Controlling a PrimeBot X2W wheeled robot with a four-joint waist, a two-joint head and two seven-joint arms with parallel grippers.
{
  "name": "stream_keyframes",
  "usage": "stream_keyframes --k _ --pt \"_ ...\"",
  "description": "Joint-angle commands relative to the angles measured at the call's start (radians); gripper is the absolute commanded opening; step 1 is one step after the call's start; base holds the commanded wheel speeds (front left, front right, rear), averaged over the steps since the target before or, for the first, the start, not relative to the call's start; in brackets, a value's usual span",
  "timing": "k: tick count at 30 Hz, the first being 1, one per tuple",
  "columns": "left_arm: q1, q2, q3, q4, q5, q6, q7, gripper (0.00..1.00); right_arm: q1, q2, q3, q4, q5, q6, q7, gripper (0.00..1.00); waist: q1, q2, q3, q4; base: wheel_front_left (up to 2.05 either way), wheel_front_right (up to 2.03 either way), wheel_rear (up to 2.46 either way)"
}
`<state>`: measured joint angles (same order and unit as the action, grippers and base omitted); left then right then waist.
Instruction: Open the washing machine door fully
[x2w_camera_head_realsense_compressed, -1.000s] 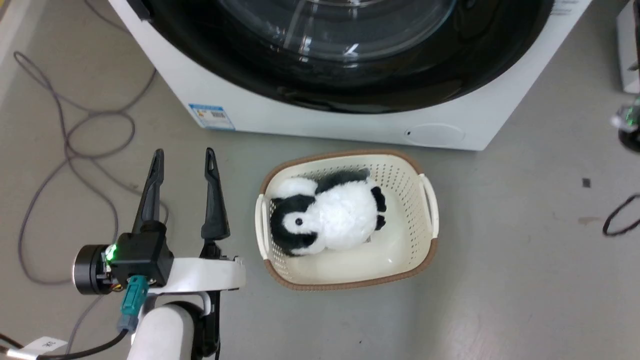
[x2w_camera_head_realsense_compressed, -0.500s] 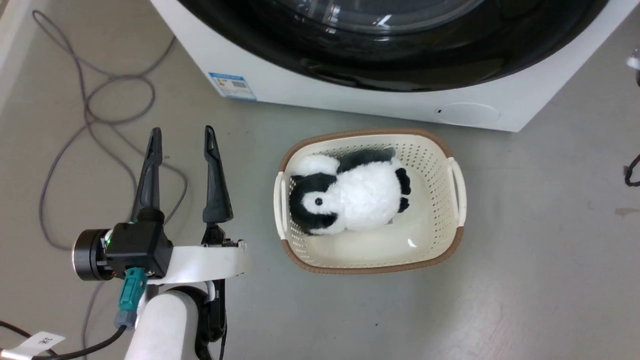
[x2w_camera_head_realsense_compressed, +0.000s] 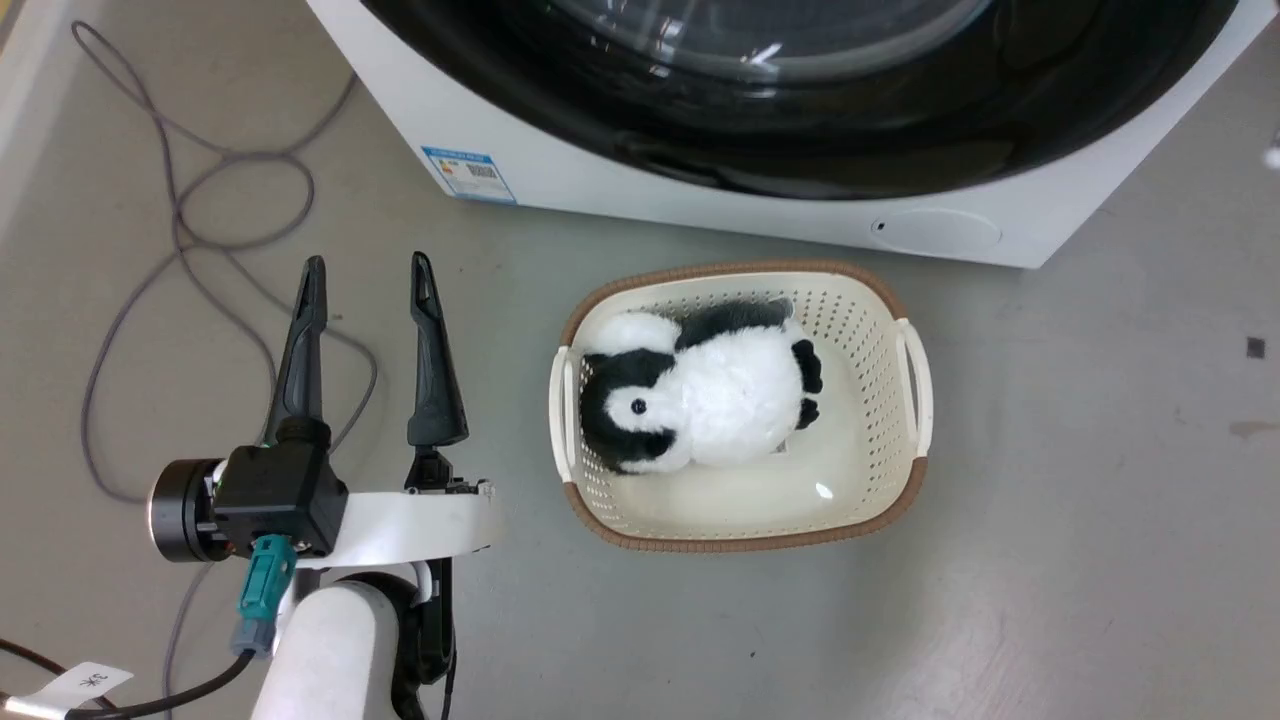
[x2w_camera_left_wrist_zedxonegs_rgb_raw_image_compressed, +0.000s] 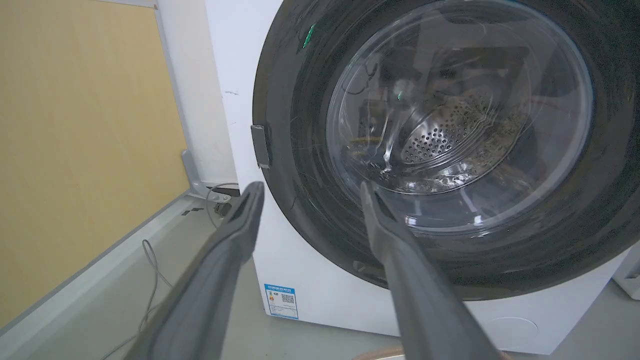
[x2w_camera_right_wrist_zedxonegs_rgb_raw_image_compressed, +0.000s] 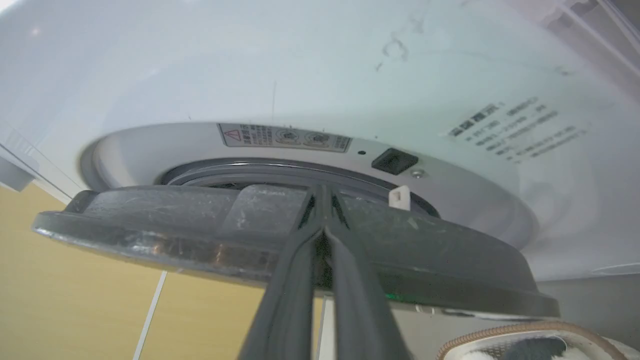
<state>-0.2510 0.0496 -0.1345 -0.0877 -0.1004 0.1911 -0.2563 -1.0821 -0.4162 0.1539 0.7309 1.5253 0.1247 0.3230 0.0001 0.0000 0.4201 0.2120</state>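
Observation:
The white washing machine (x2w_camera_head_realsense_compressed: 700, 215) runs along the top of the head view, its glossy black washing machine door (x2w_camera_head_realsense_compressed: 800, 130) across its front. In the right wrist view the door (x2w_camera_right_wrist_zedxonegs_rgb_raw_image_compressed: 150, 230) stands slightly ajar from the machine's front (x2w_camera_right_wrist_zedxonegs_rgb_raw_image_compressed: 250, 75), with its white latch hook (x2w_camera_right_wrist_zedxonegs_rgb_raw_image_compressed: 399, 197) clear of the slot. My right gripper (x2w_camera_right_wrist_zedxonegs_rgb_raw_image_compressed: 320, 192) is shut, its tips against the door's rim. My left gripper (x2w_camera_head_realsense_compressed: 368, 262) hangs open over the floor, left of the basket. Its fingers point at the door's lower left edge (x2w_camera_left_wrist_zedxonegs_rgb_raw_image_compressed: 290, 210) without touching it.
A cream basket (x2w_camera_head_realsense_compressed: 905, 480) holding a plush penguin (x2w_camera_head_realsense_compressed: 700, 395) sits on the floor right in front of the machine. Grey cables (x2w_camera_head_realsense_compressed: 180, 230) loop on the floor to the left. A yellow wall panel (x2w_camera_left_wrist_zedxonegs_rgb_raw_image_compressed: 75, 150) stands left of the machine.
The whole head picture has shifted, so the camera has moved. The left gripper stays open in the same pose, and the basket has not moved on the floor.

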Motion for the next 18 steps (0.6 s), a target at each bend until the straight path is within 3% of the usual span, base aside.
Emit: stream_keyframes --k 1,18 --pt "-0.009 0.001 0.004 0.006 -0.003 -0.001 -0.006 1.0 0.033 0.036 0.032 -0.025 0.008 0.006 0.037 0.0 -0.0001 0.0 -0.015 -0.005 0.0 0.0 0.0" --pt "0.049 0.001 0.027 0.036 0.01 -0.025 -0.006 1.0 0.238 0.079 0.043 -0.151 0.046 0.006 0.046 0.0 -0.0001 0.0 -0.137 -0.04 0.0 0.0 0.0"
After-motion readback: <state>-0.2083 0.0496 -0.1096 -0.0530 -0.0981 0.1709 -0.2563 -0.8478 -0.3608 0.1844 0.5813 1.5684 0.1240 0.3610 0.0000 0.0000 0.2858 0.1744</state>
